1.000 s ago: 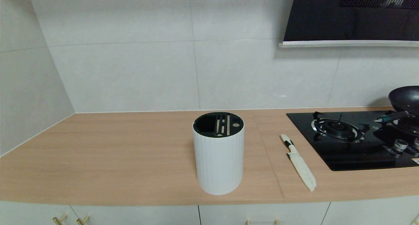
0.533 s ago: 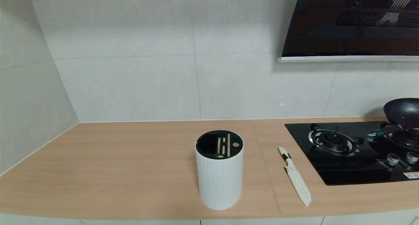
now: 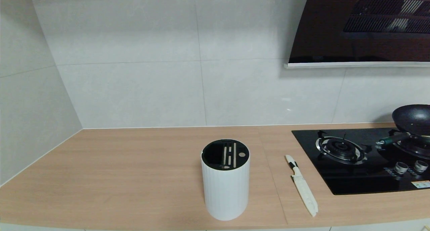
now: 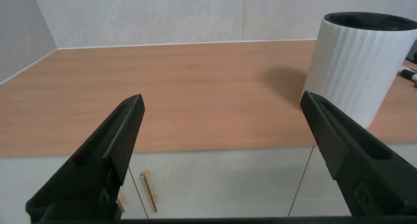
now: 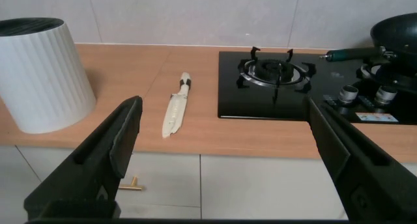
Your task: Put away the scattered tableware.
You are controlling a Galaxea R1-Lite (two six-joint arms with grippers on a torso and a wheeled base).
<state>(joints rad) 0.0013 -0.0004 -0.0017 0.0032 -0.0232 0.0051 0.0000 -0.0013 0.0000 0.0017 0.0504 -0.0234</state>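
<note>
One white cutlery holder (image 3: 225, 187) and one knife (image 3: 302, 185) are on the single worktop (image 3: 134, 177). There is one black hob (image 3: 356, 182) with two burners (image 3: 341, 146), and one dark pan (image 3: 412, 118).

- No word, number or brand is showing clearly enough to be read.
- A small pale label (image 3: 422, 184) is sitting on the black hob (image 3: 352, 179), at about 4 o'clock on its glass, near the front right corner. Its print is showing only as tiny coloured specks, too small to read.
- Faint white markings (image 3: 389, 172) are lying on the glass at about 9 o'clock from the knobs (image 3: 400, 167). They are too small to tell apart as signs or letters.
</note>
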